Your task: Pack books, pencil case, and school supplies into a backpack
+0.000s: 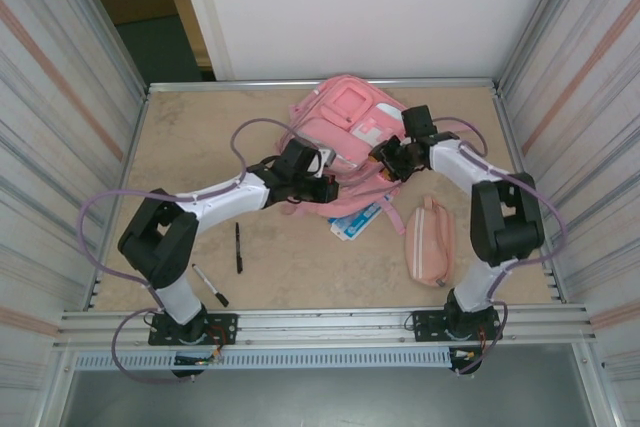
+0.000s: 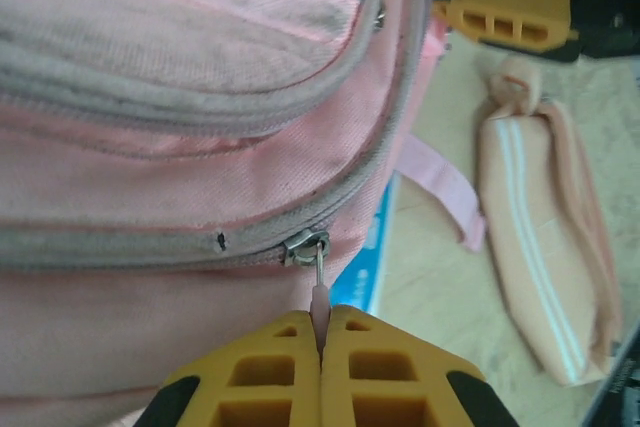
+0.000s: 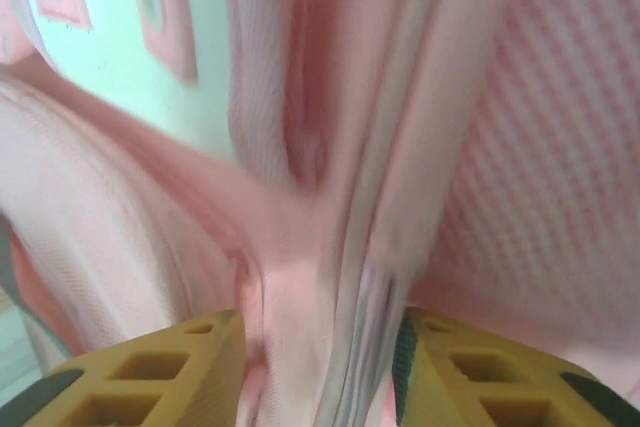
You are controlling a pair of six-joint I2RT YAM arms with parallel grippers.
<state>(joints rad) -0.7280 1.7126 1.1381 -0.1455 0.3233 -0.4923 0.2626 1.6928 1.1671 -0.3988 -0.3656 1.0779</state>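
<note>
Top view: L arm (image 1: 215, 197) bent at elbow, reaches far + right to backpack (image 1: 340, 117), far middle of table. R arm (image 1: 500, 212) bent, reaches far + left to same bag. Left gripper (image 1: 322, 183) & right gripper (image 1: 388, 162) at bag's near edge. Pencil case (image 1: 430, 242) near right.

L wrist view: left gripper (image 2: 320, 322) pressed together, pinching zip pull (image 2: 319, 295) on backpack (image 2: 150, 97).

R wrist view: right gripper (image 3: 320, 337) spread, blurry pink backpack (image 3: 500, 147) cloth between fingers.

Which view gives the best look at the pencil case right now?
Top external: the pencil case lies whole and uncovered on the table, beside the blue-and-white packet. Left wrist shows it obliquely at the frame's right side, white stripes visible. Right wrist faces the backpack up close.
</note>
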